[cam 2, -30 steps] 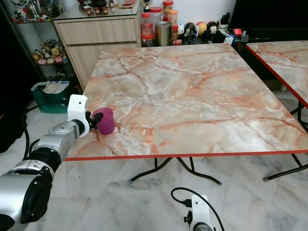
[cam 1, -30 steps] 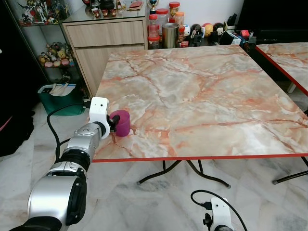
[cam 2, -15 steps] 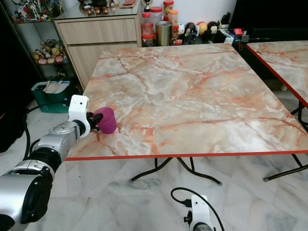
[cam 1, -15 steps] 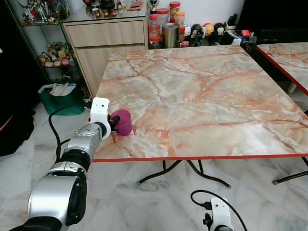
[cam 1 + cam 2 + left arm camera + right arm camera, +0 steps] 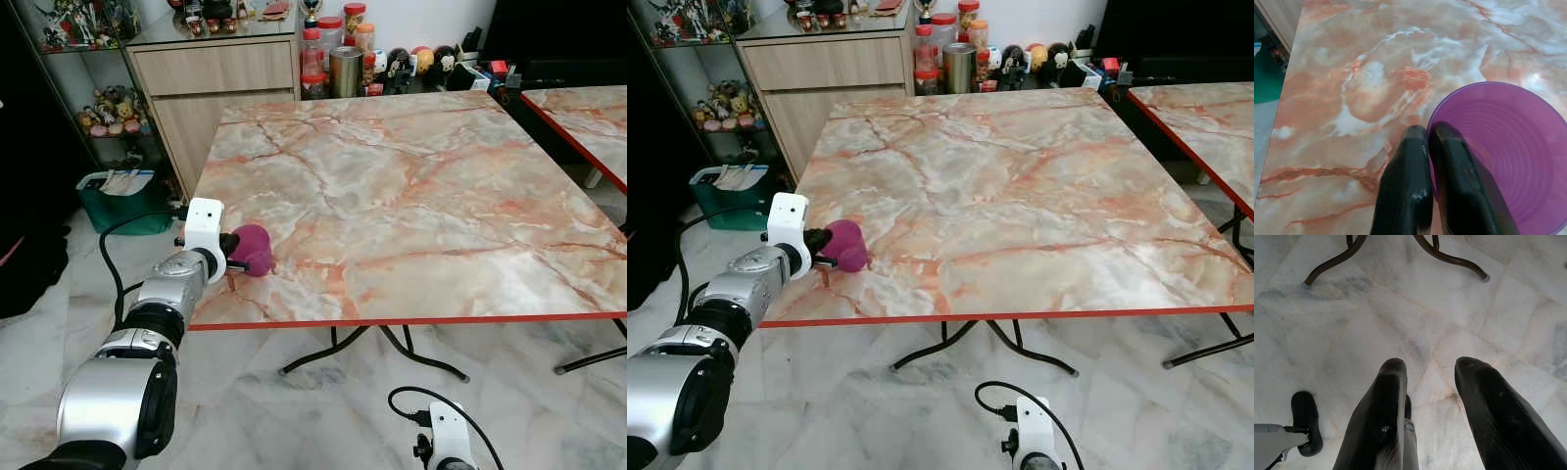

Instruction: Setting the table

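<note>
A purple plastic cup (image 5: pixel 254 249) is held tilted on its side over the near left corner of the marble table (image 5: pixel 411 186). My left gripper (image 5: pixel 1428 134) is shut on the cup's rim, one finger (image 5: pixel 1406 166) outside and one inside the cup (image 5: pixel 1503 147), whose open mouth faces the wrist camera. The left arm (image 5: pixel 167 294) reaches in from the table's left edge. My right gripper (image 5: pixel 1425 367) hangs open over the floor below the table.
A wooden cabinet (image 5: pixel 220 69) with jars and a metal canister (image 5: pixel 345 70) stands behind the table. A green bin (image 5: pixel 118 196) sits on the floor at the left. A second marble table (image 5: pixel 588 117) is at the right. Table legs (image 5: pixel 1400 254) cross the tiled floor.
The cup has tipped from upright to lying over on its side in the left gripper. The right arm has not moved.
</note>
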